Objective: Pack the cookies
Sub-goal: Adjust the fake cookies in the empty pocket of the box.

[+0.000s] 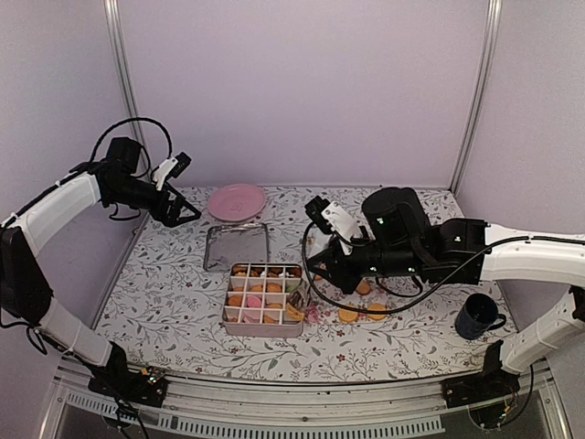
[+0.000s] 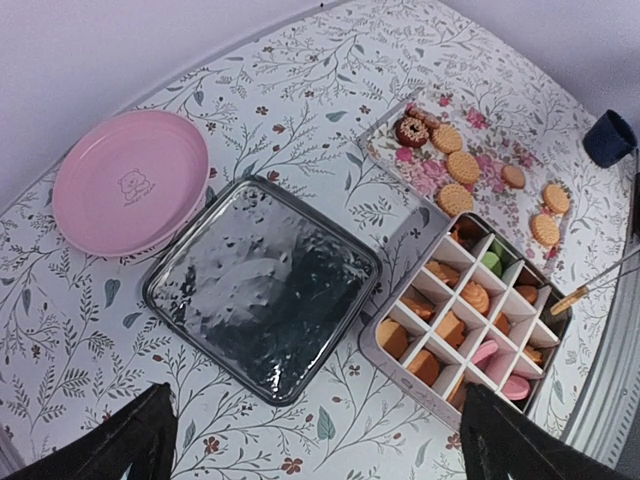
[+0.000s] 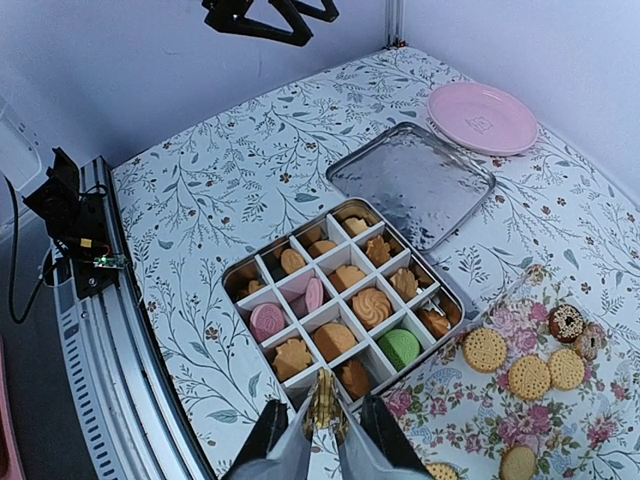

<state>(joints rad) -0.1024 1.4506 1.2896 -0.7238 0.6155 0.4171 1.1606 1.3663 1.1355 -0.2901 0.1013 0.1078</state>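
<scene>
Arm on the right reaches across the table from its base, forearm passing beyond the dark mug (image 1: pixel 478 315), wrist turned down over the right side of the divided tin (image 1: pixel 260 327). The right gripper (image 3: pixel 322 432) has its jaws drawn close on one golden cookie (image 3: pixel 322 402), pinched edge-on over the tin's rim. Whether it touches the rim I cannot tell. The left arm is folded high at the far left, well apart from the tin. The left gripper (image 2: pixel 320 445) hangs with jaws spread wide and nothing between them, looking down on the silver lid (image 2: pixel 260 285) and the pink plate (image 2: pixel 130 180) beside it.

Most of the cookies (image 3: pixel 372 305) sit in the tin's compartments — golden ones, two pink cookies (image 3: pixel 268 321) and one green cookie (image 3: pixel 399 348). Loose cookies (image 3: pixel 485 349) lie on a rose-patterned mat (image 3: pixel 470 410) just beside the tin's right side, with a dark ringed cookie (image 3: pixel 566 322) at its far end. From above, the right forearm and its black cable cross over that mat and hide part of it. The lid lies flat between the tin and the plate.
</scene>
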